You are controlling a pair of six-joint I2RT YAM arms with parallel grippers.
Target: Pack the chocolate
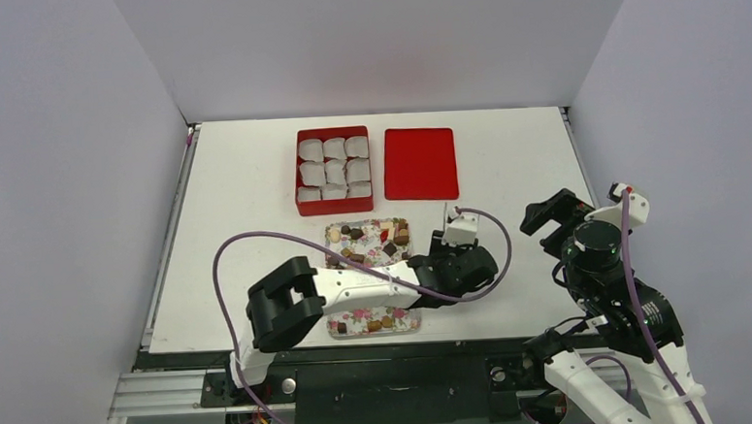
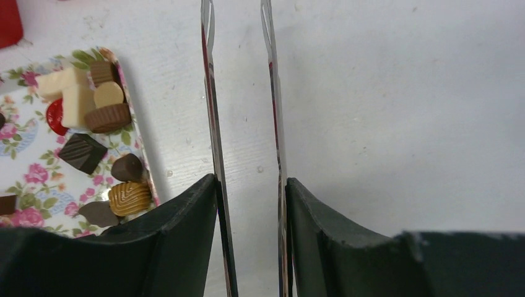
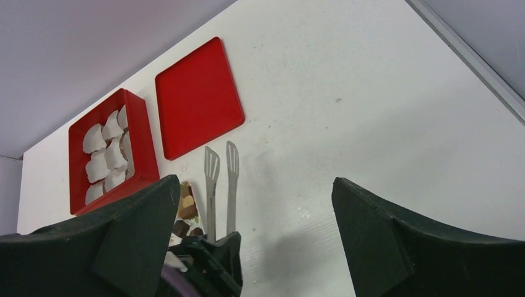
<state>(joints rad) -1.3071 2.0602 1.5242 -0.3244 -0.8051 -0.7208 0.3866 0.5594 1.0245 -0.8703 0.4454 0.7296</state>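
The left tool (image 2: 251,182) pinches metal tongs (image 2: 211,93), whose tips are cut off at the top edge. The chocolate (image 2: 82,153) lies on the floral tray (image 2: 37,176) at left, and from above the left arm (image 1: 356,283) hides the tray's middle. The right tool (image 3: 255,182) stands spread wide.

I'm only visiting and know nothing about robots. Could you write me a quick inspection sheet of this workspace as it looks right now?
Surface: white table, faint scuffs.
Job's things: chocolates lie on the floral tray. The red box holds white paper cups, with no chocolate seen in them. The red lid lies flat to the right of the box.
Clutter: nothing seen.
Grippers: the left gripper presses both arms of the metal tongs, beside the tray. The right gripper is open and holds nothing.
Cables: purple cable loops above the left arm; second purple cable on the right arm.
Surroundings: plain pale walls on three sides.
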